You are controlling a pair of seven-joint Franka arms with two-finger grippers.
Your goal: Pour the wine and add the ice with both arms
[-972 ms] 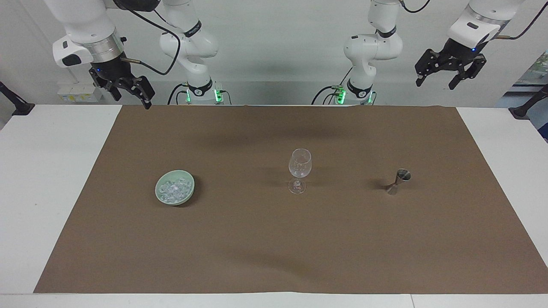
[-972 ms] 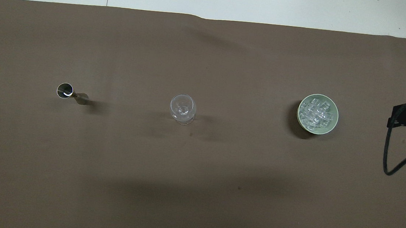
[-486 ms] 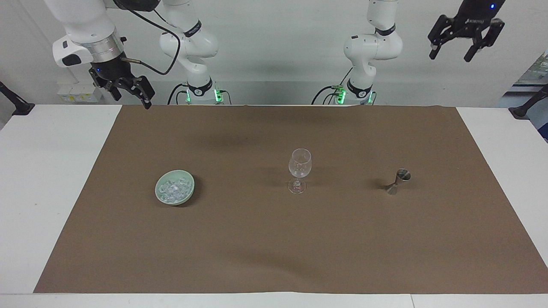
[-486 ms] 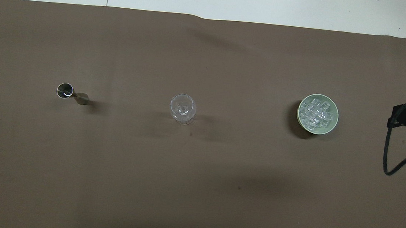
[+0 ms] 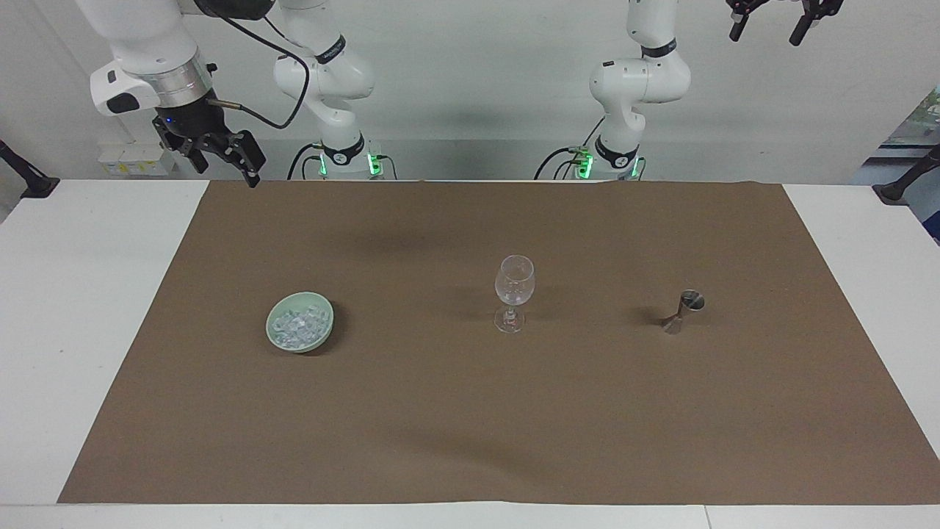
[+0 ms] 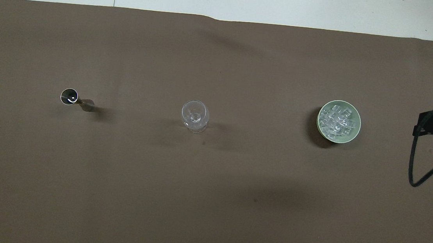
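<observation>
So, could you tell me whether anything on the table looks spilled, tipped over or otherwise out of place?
Nothing stands out. The wine glass stands upright and looks empty, the metal jigger stands upright toward the left arm's end, and the ice sits heaped inside the green bowl with none on the brown mat.

A matt brown sheet (image 5: 470, 411), smooth and paper-like, is spread over a white table (image 5: 66, 308) with a smooth, faintly shiny top. The wine glass (image 5: 513, 292) is made of clear, glossy glass. The jigger (image 5: 683, 311) is formed of polished metal, and light is reflected from its inner cup. The bowl (image 5: 320, 330) is glazed in pale green with a soft sheen, and the ice (image 5: 296, 325) heaped in it looks clear, glassy and whitish. The arms (image 5: 158, 51) are clad in glossy white shells with brushed silver rings.
</observation>
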